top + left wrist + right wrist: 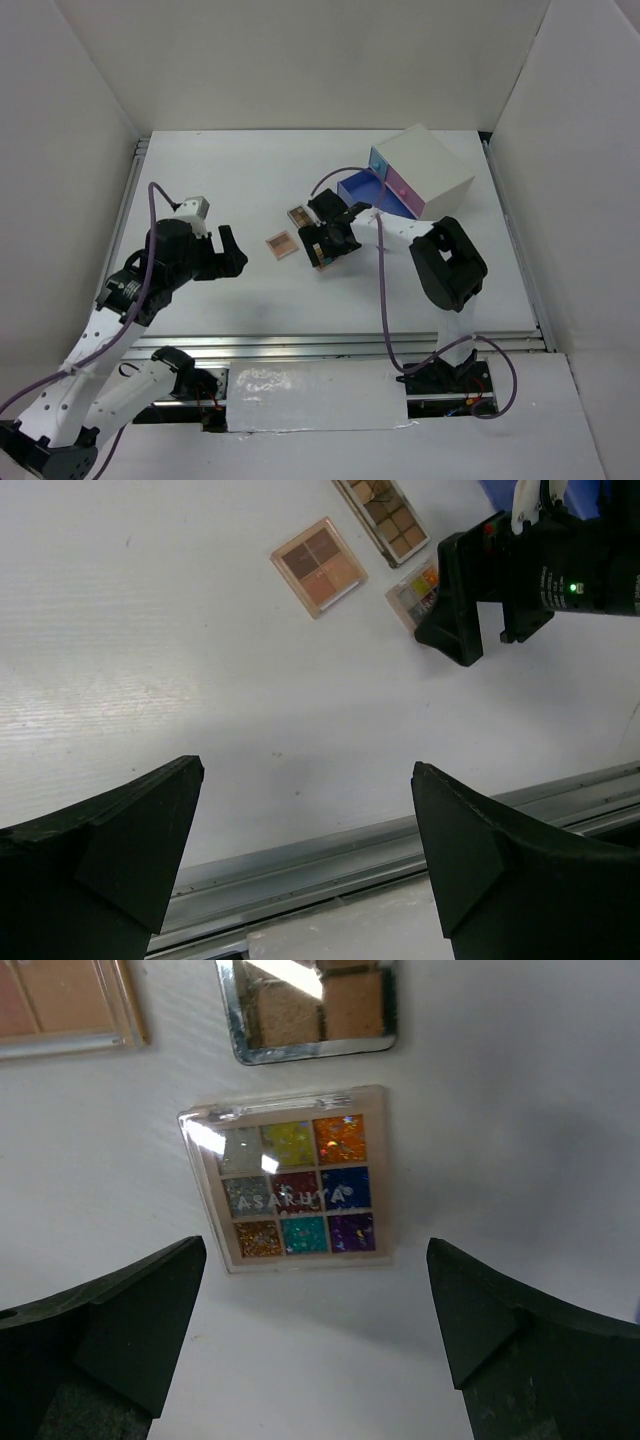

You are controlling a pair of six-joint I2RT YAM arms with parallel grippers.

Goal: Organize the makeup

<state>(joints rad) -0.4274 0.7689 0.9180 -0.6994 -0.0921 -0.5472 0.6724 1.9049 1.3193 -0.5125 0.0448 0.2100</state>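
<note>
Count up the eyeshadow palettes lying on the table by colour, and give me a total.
Brown palette: 1
Peach palette: 1
Multicoloured glitter palette: 1
Total: 3

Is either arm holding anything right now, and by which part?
Nothing is held. The left gripper is open over the table. The right gripper is open above the multicoloured palette, which lies flat with the fingers clear of it.
</note>
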